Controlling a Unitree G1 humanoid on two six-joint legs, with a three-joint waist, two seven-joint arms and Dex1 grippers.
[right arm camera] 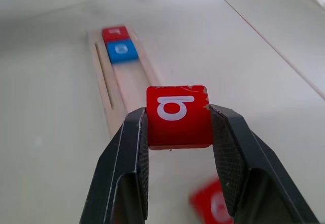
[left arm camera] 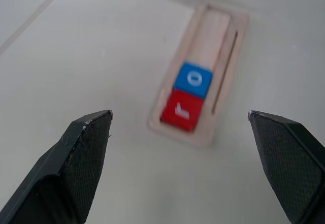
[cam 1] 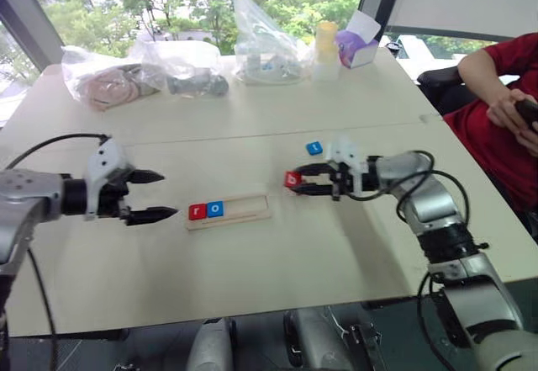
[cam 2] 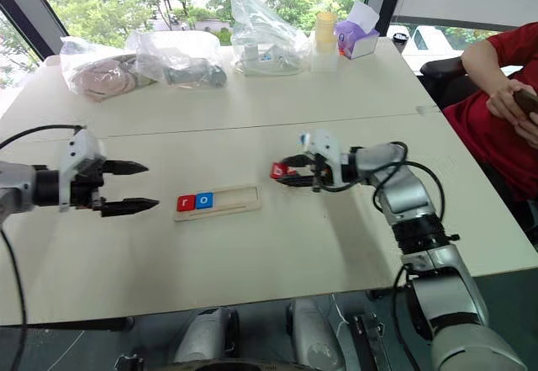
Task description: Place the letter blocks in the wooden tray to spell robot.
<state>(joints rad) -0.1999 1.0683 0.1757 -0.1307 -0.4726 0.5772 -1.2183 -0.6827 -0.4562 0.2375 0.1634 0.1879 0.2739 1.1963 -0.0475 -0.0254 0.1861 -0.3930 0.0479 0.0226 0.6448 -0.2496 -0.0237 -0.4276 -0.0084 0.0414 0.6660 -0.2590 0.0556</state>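
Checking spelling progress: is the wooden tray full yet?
No. The wooden tray holds just two blocks, red r and blue o; the rest is bare.

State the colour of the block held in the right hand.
Red, with a white letter b; clearest in the right wrist view.

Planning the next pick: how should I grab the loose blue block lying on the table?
Pinch the blue block across two opposite side edges, coming straight down from above. It lies flat on the table with open space around it, so probably only its thin sides offer a grip.
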